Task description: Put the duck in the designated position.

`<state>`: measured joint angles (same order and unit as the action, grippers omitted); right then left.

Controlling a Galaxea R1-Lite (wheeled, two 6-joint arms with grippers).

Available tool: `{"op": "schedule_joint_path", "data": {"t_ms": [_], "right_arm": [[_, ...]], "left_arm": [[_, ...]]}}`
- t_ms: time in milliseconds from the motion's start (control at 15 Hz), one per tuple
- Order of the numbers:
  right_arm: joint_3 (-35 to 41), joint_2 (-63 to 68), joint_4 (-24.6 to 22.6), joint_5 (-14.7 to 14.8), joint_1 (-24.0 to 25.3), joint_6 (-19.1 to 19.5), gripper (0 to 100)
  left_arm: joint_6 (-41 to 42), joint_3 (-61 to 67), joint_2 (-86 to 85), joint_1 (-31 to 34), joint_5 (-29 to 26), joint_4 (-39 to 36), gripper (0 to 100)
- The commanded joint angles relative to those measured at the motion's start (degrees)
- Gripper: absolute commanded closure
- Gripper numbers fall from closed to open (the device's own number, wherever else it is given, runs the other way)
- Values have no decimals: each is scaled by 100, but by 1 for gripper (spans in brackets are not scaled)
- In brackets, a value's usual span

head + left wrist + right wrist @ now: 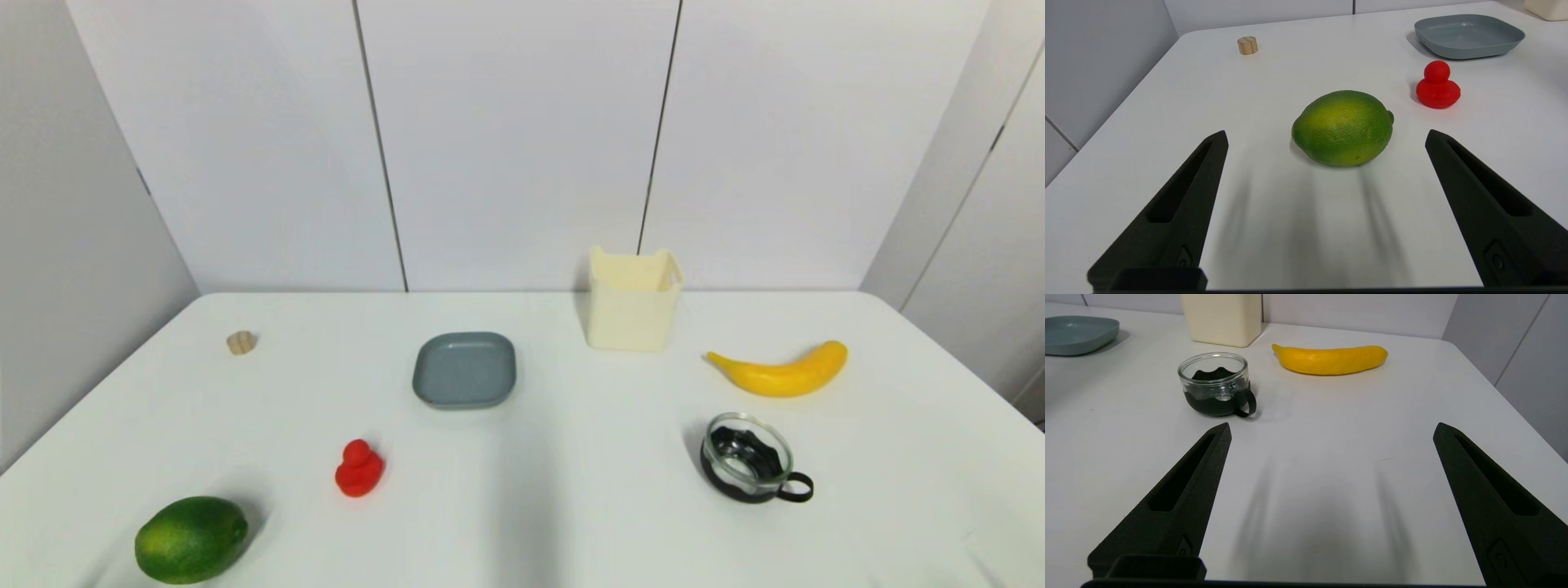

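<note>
Duck (358,469) sits upright on the worktop (571,490), untouched, at about 2 o'clock from the green lemon-shaped fruit (191,539) and 7 o'clock from the grey square plate (464,369), apart from both.

Left gripper (1326,139) is spread wide and empty, hovering low near the fruit; the duck lies past it off the line between the fingers. Right gripper (1331,430) is also wide open, empty, parked near the glass cup (1216,384) and banana (1331,359).

Handling guess: small, light, glossy, so likely slippery and maybe a bit squashy. Round head gives poor purchase. Pinch the plump body low across its flanks, moderate force.
</note>
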<state>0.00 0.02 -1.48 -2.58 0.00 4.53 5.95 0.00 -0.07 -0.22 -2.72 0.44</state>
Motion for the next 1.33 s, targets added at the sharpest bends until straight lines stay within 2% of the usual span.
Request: {"op": "schedule_joint_path", "data": {"t_ms": [67, 1333], "right_arm": [[53, 6, -2, -5, 0, 4, 0], [53, 6, -2, -5, 0, 4, 0]], "left_arm": [[3, 0, 7, -4, -1, 0, 0], [-129, 0, 7, -4, 70, 0, 0]]}}
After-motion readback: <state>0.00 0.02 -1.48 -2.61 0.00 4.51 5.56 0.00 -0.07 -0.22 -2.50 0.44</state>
